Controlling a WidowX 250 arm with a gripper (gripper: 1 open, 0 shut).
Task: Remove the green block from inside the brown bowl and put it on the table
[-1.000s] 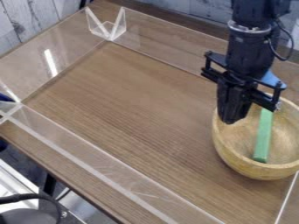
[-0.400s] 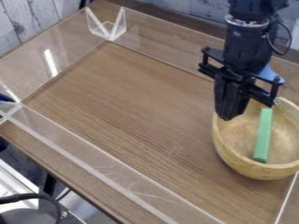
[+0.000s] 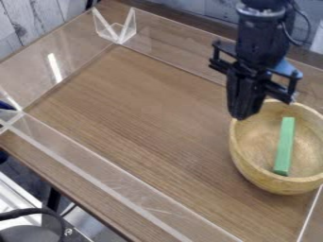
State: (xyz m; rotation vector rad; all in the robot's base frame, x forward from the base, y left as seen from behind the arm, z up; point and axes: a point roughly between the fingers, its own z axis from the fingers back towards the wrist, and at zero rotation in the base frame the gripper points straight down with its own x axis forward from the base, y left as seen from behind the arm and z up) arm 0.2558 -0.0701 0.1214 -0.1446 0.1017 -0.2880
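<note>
The green block (image 3: 285, 145) lies inside the brown bowl (image 3: 250, 163), slanting from the bowl's floor up against its far wall. The bowl stands on the table (image 3: 132, 113) at the right, near the front edge. My gripper (image 3: 244, 112) hangs pointing straight down over the bowl's left rim, just above it. Its dark fingers are shut together with nothing between them. A small gap separates them from the block, which sits to their right.
Low clear acrylic walls edge the table, one along the front left (image 3: 89, 165) and one at the back with a clear corner bracket (image 3: 113, 26). Bare wood-grain surface stretches left of the bowl. The bowl's right side reaches the frame's edge.
My gripper has risen out of the bowl and drifted slightly left, still shut. The green block stayed in the bowl and now lies apart from the fingers.
</note>
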